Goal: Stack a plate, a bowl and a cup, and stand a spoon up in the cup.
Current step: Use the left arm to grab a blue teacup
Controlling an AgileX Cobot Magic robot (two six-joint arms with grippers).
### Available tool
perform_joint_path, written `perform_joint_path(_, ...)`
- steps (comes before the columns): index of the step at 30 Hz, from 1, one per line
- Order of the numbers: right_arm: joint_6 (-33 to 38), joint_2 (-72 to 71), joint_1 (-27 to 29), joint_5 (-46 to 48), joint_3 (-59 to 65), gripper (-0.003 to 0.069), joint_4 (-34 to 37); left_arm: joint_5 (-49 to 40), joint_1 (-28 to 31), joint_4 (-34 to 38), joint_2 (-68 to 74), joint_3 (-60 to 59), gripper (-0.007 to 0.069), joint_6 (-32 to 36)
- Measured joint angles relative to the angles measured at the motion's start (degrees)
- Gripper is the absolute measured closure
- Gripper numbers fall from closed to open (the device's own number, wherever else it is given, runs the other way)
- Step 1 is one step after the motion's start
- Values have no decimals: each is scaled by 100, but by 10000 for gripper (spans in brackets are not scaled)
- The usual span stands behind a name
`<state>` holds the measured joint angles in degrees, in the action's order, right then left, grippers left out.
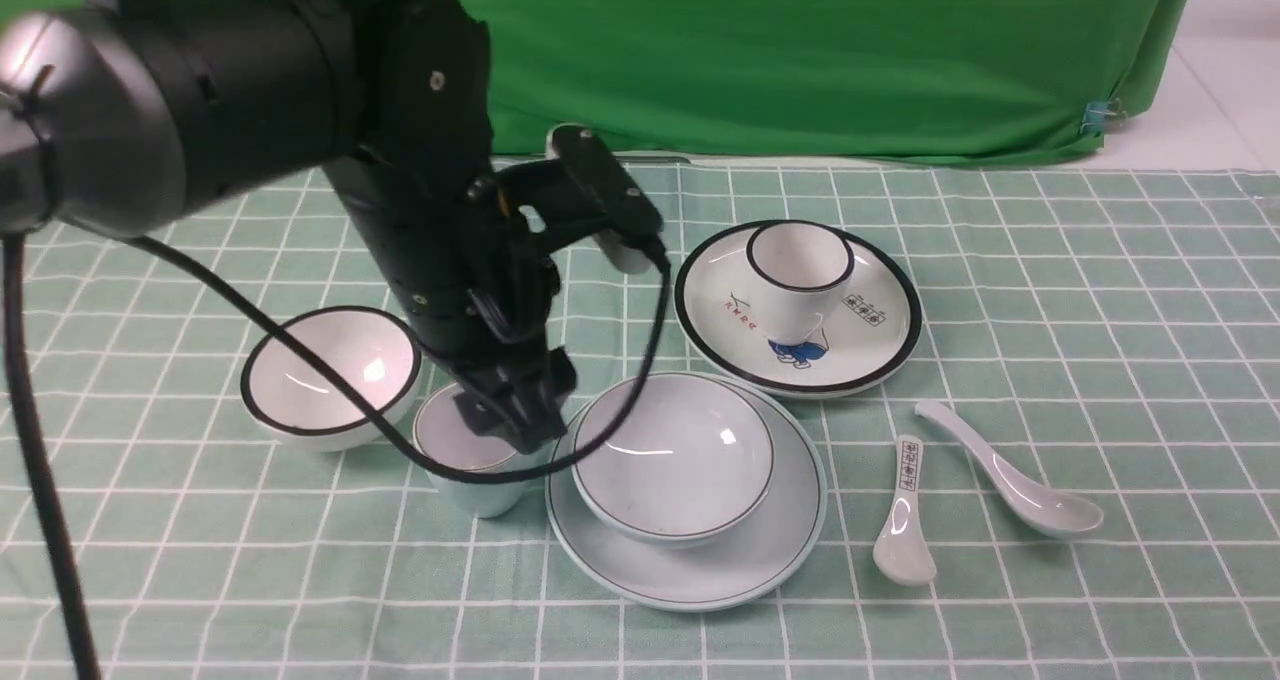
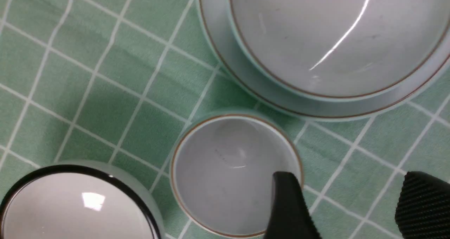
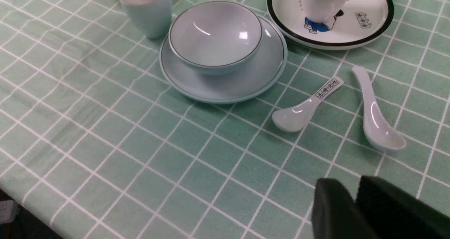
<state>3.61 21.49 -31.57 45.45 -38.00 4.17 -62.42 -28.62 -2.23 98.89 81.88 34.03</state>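
The pale-blue bowl (image 1: 670,455) sits in the pale-blue plate (image 1: 770,550) near the table's front. The pale-blue cup (image 1: 480,495) stands upright on the cloth just left of the plate. My left gripper (image 1: 510,410) hangs over the cup's right rim, open. In the left wrist view one finger (image 2: 286,204) is over the cup (image 2: 225,172) and the other is over the cloth right of the cup. The plain white spoon (image 1: 1010,475) lies right of the plate. My right gripper (image 3: 351,189) is slightly open and empty, above the cloth near the spoon (image 3: 376,116).
A white black-rimmed bowl (image 1: 330,375) stands close left of the cup. A white picture plate (image 1: 870,350) carrying a black-rimmed cup (image 1: 800,270) sits behind the pale-blue plate. A short spoon with printed characters (image 1: 905,520) lies between plate and plain spoon. A green curtain hangs behind.
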Motion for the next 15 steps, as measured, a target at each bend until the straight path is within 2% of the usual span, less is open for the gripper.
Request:
perform_joint_path(6,59,0,0,-2,0,516,0,-29,226,77,347,0,241,227)
perform_joint_path(15,59,0,0,10,0,516,0,-105,243,223,957,0,244,249)
